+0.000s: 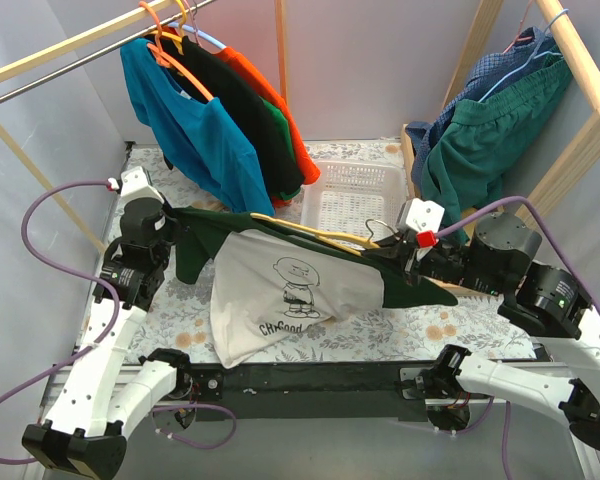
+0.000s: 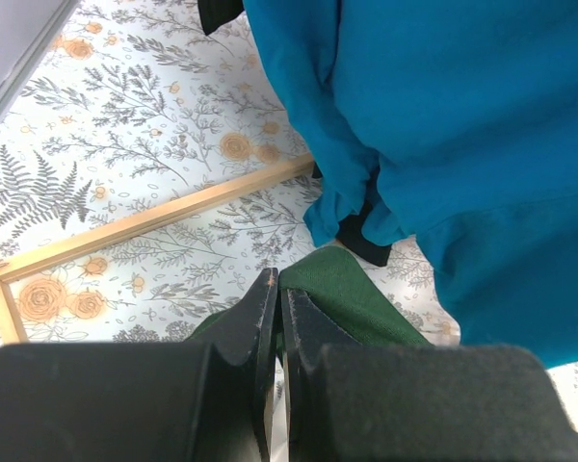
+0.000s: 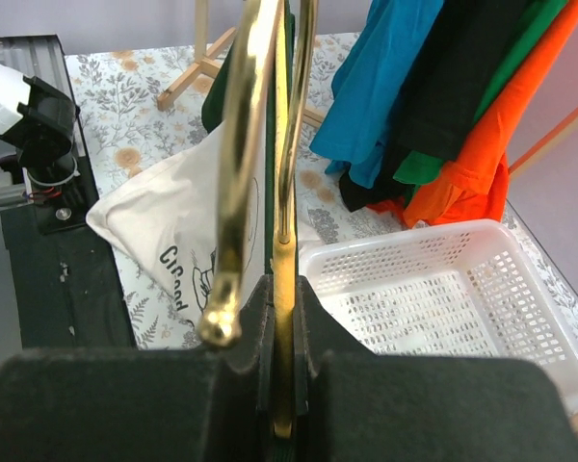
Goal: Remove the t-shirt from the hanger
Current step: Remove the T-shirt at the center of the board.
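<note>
Tabletop [image 1: 450, 330] bears white basket [image 1: 358, 195] behind t-shirt [image 1: 280, 285] and hanger [image 1: 315, 235].

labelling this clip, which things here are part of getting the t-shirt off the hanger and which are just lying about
Job:
t-shirt
hanger
left hand, shut on the t-shirt
right hand, shut on the hanger

Not part of it:
basket
teal shirt
black shirt
orange shirt
clothes on the right rack
</note>
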You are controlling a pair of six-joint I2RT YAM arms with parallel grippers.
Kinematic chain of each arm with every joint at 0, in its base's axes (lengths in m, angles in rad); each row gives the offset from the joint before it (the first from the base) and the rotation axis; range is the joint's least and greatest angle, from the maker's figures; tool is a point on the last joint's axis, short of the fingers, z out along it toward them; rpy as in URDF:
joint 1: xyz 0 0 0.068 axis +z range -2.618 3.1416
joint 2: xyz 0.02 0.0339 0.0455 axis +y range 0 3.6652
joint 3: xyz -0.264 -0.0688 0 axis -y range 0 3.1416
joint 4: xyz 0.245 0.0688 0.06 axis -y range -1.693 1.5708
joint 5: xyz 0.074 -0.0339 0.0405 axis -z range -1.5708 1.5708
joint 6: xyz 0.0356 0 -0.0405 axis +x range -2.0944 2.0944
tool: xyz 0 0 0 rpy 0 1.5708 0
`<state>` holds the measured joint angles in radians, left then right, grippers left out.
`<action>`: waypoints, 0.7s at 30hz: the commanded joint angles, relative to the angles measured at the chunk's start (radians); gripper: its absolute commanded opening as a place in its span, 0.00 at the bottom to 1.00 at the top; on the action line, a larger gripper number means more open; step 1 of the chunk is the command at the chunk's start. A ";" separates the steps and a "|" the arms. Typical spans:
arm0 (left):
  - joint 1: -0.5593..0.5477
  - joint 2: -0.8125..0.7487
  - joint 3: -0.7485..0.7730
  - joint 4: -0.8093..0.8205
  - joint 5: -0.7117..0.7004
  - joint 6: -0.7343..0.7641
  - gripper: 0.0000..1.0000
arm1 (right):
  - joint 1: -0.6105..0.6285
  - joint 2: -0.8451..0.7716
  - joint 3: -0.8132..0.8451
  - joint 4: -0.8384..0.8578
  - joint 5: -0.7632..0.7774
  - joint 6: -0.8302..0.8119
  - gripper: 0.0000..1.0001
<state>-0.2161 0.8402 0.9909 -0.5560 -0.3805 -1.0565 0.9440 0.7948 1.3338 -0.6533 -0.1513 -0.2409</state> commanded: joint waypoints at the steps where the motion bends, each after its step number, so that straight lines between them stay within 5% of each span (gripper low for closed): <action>1: 0.044 -0.001 -0.005 -0.031 -0.268 0.015 0.00 | -0.004 -0.075 0.084 -0.111 0.076 -0.032 0.01; 21: 0.044 0.011 -0.123 -0.065 -0.072 -0.102 0.00 | -0.004 -0.106 0.078 0.033 0.067 -0.041 0.01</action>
<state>-0.2214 0.8459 0.8989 -0.5797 -0.2642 -1.1664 0.9447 0.7326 1.3594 -0.6701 -0.1299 -0.2653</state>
